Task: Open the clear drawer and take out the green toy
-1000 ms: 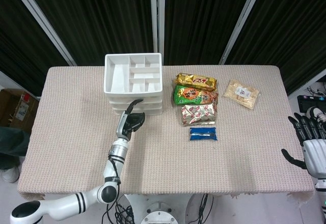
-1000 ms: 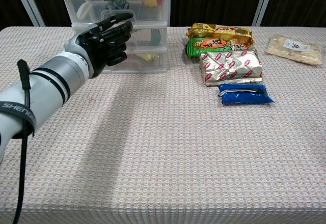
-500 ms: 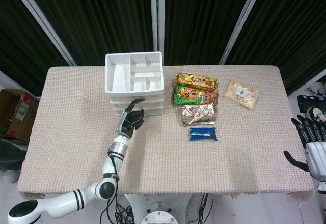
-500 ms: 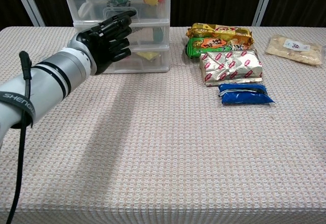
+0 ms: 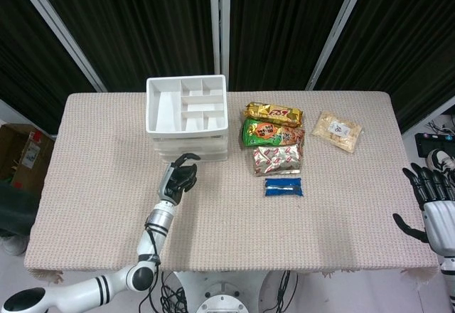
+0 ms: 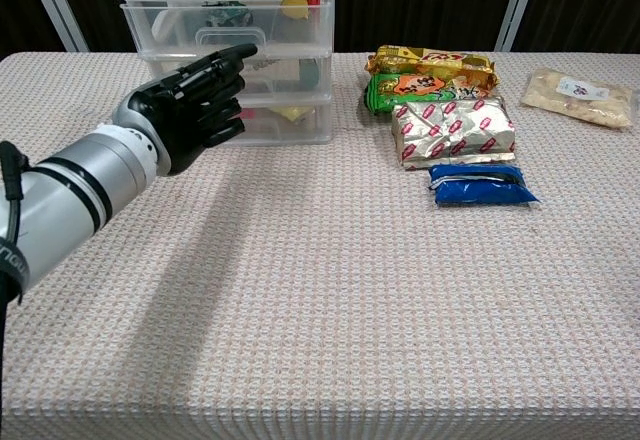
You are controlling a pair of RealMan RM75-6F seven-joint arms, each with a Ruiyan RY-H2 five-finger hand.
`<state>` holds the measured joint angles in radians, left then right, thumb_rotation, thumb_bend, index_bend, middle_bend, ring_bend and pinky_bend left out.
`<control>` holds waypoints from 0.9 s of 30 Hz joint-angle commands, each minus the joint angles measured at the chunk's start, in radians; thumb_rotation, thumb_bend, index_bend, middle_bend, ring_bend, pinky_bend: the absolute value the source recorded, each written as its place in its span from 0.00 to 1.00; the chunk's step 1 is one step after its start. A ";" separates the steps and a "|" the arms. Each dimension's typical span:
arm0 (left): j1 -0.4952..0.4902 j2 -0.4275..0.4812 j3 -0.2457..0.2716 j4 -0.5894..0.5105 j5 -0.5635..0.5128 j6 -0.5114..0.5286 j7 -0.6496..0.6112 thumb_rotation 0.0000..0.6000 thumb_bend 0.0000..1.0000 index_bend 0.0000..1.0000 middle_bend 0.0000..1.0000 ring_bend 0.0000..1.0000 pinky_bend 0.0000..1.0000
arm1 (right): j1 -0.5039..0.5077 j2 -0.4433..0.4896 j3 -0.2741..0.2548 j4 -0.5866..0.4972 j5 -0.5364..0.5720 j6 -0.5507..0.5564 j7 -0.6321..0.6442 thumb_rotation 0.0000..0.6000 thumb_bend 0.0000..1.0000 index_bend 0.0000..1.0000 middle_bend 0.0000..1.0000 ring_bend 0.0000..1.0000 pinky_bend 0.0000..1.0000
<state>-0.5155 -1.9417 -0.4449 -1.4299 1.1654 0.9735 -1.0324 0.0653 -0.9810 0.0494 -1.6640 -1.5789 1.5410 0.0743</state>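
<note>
The clear drawer unit [image 6: 290,70] with a white compartment top [image 5: 186,107] stands at the back left of the table. Its top drawer looks slightly open. A green shape, the green toy [image 6: 227,6], shows faintly through the top drawer's front, above its handle [image 6: 228,36]. My left hand [image 6: 195,105] hovers just in front of the middle drawer, one finger stretched toward it and the others loosely bent, holding nothing. In the head view the left hand [image 5: 180,177] sits a short gap from the unit. My right hand [image 5: 430,203] hangs with fingers spread, off the table's right edge.
Several snack packs lie in a column right of the drawers: a gold one [image 6: 430,61], a green one [image 6: 425,86], a silver one [image 6: 455,130] and a small blue one [image 6: 482,185]. A pale bag [image 6: 580,95] lies at the far right.
My left hand has drawn back from the drawer fronts toward me. The top drawer has come out slightly, and the right hand has barely shifted.
</note>
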 commanded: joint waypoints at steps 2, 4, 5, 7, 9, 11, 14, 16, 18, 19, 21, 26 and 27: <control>0.022 0.010 0.028 -0.019 0.033 0.030 -0.005 1.00 0.51 0.49 0.90 1.00 1.00 | -0.002 0.000 -0.002 -0.001 -0.006 0.004 0.000 1.00 0.18 0.00 0.00 0.00 0.00; 0.030 0.013 0.043 -0.027 0.050 0.046 0.003 1.00 0.51 0.48 0.90 1.00 1.00 | -0.003 -0.001 -0.003 -0.001 -0.011 0.008 0.000 1.00 0.18 0.00 0.00 0.00 0.00; 0.033 0.016 0.051 -0.031 0.056 0.053 0.011 1.00 0.51 0.46 0.90 1.00 1.00 | -0.004 0.000 -0.003 -0.002 -0.012 0.009 0.000 1.00 0.18 0.00 0.00 0.00 0.00; 0.040 0.033 0.074 -0.038 0.083 0.075 0.062 1.00 0.51 0.40 0.89 1.00 1.00 | -0.005 0.000 -0.003 -0.001 -0.016 0.012 0.003 1.00 0.18 0.00 0.00 0.00 0.00; 0.050 0.047 0.099 -0.034 0.116 0.134 0.181 1.00 0.51 0.35 0.88 1.00 1.00 | -0.007 0.001 -0.003 0.000 -0.018 0.017 0.006 1.00 0.18 0.00 0.00 0.00 0.00; 0.057 0.055 0.120 -0.025 0.162 0.220 0.357 1.00 0.51 0.33 0.87 1.00 1.00 | -0.007 0.002 -0.003 0.003 -0.019 0.018 0.009 1.00 0.18 0.00 0.00 0.00 0.00; 0.055 0.103 0.140 -0.029 0.227 0.293 0.582 1.00 0.50 0.31 0.86 1.00 1.00 | -0.007 0.001 -0.002 0.007 -0.022 0.019 0.016 1.00 0.18 0.00 0.00 0.00 0.00; 0.053 0.142 0.139 -0.047 0.246 0.317 0.697 1.00 0.48 0.30 0.86 1.00 1.00 | -0.008 0.000 -0.002 0.012 -0.025 0.022 0.022 1.00 0.18 0.00 0.00 0.00 0.00; 0.047 0.167 0.132 -0.051 0.263 0.339 0.790 1.00 0.47 0.30 0.86 1.00 1.00 | -0.009 -0.002 -0.003 0.017 -0.025 0.025 0.027 1.00 0.18 0.00 0.00 0.00 0.00; 0.042 0.180 0.128 -0.052 0.272 0.351 0.846 1.00 0.46 0.29 0.86 1.00 1.00 | -0.011 -0.004 -0.003 0.021 -0.025 0.027 0.031 1.00 0.18 0.00 0.00 0.00 0.00; 0.031 0.198 0.120 -0.058 0.278 0.356 0.910 1.00 0.45 0.29 0.86 1.00 1.00 | -0.012 -0.005 -0.004 0.026 -0.025 0.027 0.037 1.00 0.18 0.00 0.00 0.00 0.00; -0.009 0.244 0.098 -0.078 0.250 0.315 1.054 1.00 0.43 0.29 0.86 1.00 1.00 | -0.013 -0.010 -0.004 0.040 -0.025 0.028 0.050 1.00 0.18 0.00 0.00 0.00 0.00; -0.015 0.248 0.093 -0.082 0.237 0.305 1.072 1.00 0.42 0.29 0.86 1.00 1.00 | -0.014 -0.011 -0.004 0.042 -0.024 0.029 0.053 1.00 0.18 0.00 0.00 0.00 0.00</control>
<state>-0.5052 -1.7296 -0.3389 -1.4953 1.4107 1.2857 -0.0206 0.0519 -0.9911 0.0451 -1.6229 -1.6030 1.5694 0.1262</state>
